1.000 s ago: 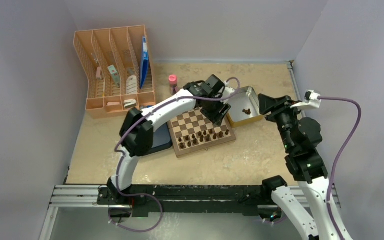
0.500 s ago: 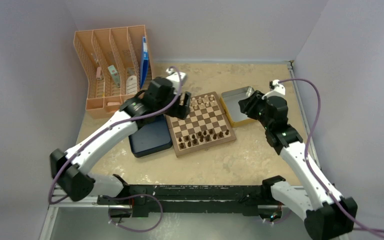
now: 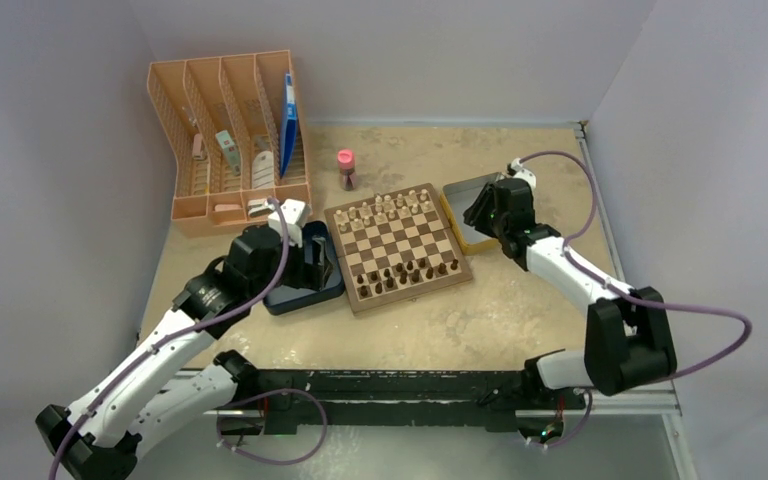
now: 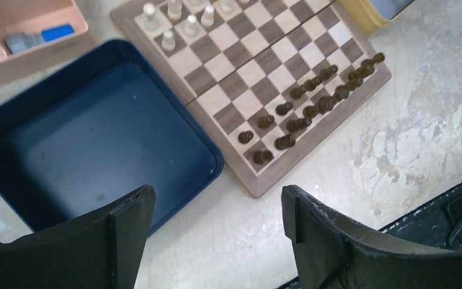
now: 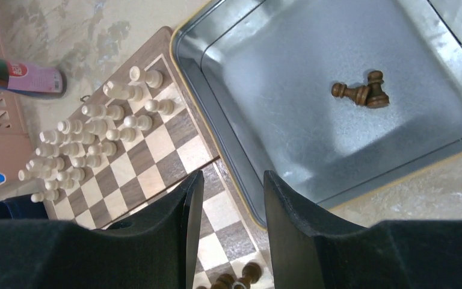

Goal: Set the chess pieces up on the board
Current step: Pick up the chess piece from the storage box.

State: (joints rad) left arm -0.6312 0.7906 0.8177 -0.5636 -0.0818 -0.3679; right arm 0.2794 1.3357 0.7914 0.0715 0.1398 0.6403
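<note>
Two chess pieces (image 5: 374, 95) await us in the tin (image 5: 277, 72), the others on the board (image 3: 400, 240). Left claw (image 4: 215, 201), right claw (image 5: 233, 183) gape empty.

Plain pale lilac walls (image 3: 410, 50), mottled beige tabletop (image 3: 505, 315), black rail (image 3: 410, 384) along near edge, even light

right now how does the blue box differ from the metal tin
The blue box is dark and matte, the metal tin shiny silver. The blue box looks empty; the metal tin holds two dark chess pieces. Both are open, shallow and beside the board.
</note>
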